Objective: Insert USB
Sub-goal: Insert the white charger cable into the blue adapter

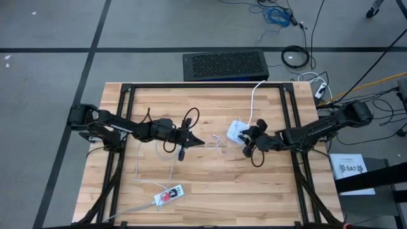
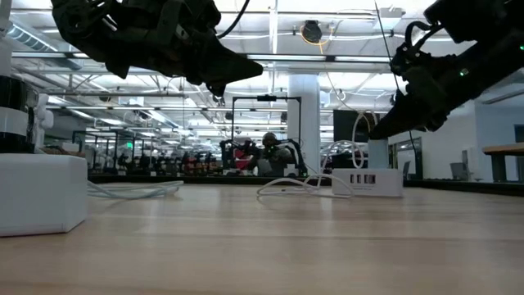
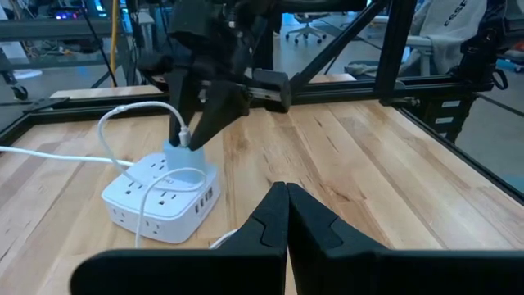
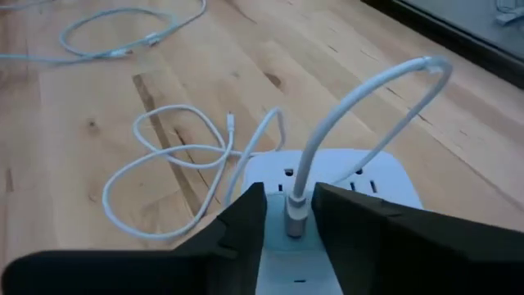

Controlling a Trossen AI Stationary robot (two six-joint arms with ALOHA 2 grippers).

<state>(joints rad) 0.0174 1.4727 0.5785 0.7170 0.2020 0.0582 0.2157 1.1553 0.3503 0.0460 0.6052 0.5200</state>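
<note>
Two arms are working over the wooden worktop (image 1: 210,184), and most of the task is looking done from how things lie. On the left, the left end effector (image 1: 201,141) is hanging above the boards with its fingers pressed together and nothing between them, just left of a loose white cable (image 1: 220,147) coiled on the wood; it is taking no part in the plugging. Nearer, at the left front, a second white power strip (image 1: 169,194) is lying apart from the action. Right of centre, the white charging hub (image 1: 236,133) is sitting on the worktop, and the white USB plug (image 4: 295,215) is standing upright in its top face, its cord arching away toward the far edge. The right end effector (image 4: 288,220) is straddling that plug with its fingers against both sides of the pale block under it, no gap showing, so it seems to be gripping the block. What is probably remaining is confirming the plug is fully seated and drawing the right arm clear.
</note>
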